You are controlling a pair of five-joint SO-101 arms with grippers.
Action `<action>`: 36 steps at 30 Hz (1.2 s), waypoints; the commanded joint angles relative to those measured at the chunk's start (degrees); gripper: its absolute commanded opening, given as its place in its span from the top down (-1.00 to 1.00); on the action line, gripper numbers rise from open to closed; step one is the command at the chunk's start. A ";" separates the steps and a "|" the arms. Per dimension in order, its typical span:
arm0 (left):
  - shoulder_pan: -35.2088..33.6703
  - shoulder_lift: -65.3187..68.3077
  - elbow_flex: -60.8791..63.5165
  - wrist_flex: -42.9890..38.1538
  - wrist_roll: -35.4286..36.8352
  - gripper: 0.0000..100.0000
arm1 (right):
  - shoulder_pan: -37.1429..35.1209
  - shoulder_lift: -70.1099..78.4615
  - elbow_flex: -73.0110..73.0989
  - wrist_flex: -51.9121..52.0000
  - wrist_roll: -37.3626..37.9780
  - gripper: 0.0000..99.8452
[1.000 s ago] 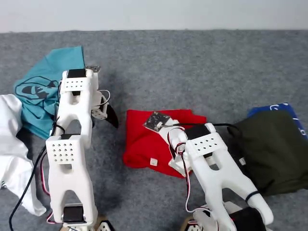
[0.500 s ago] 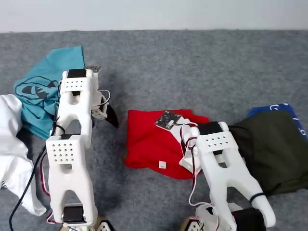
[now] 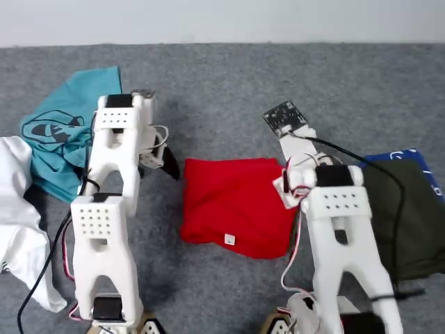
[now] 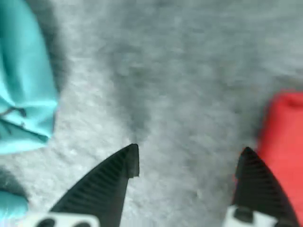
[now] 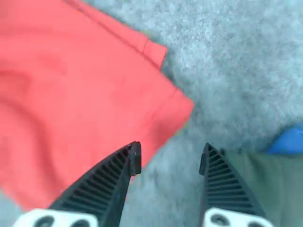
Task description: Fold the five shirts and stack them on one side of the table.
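Jaws apart on both, nothing held: left gripper (image 4: 189, 153) over the table (image 3: 243, 83) just beside the red shirt (image 3: 233, 205), right gripper (image 5: 171, 149) at its corner.
I count five shirts: the red one folded mid-table, olive shirt (image 3: 410, 223) lying on blue shirt (image 3: 403, 156) at the right edge, teal shirt (image 3: 59, 129) and white shirt (image 3: 17, 209) rumpled at the left. Red looks light, limp and soft; I'd pinch all layers at a folded edge, both sides, or it'll likely sag open.
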 commanded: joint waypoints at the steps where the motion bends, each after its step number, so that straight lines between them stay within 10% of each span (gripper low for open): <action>1: 3.96 -10.37 6.29 1.49 -0.35 0.35 | 0.57 7.25 -1.67 -8.04 -2.81 0.58; 19: 15.21 -23.82 42.95 -7.12 -0.79 0.35 | 0.40 46.29 -33.58 -10.68 -2.73 0.59; 36: 8.62 -24.53 25.10 -1.76 -0.79 0.35 | -0.84 41.36 -49.67 15.08 -2.29 0.66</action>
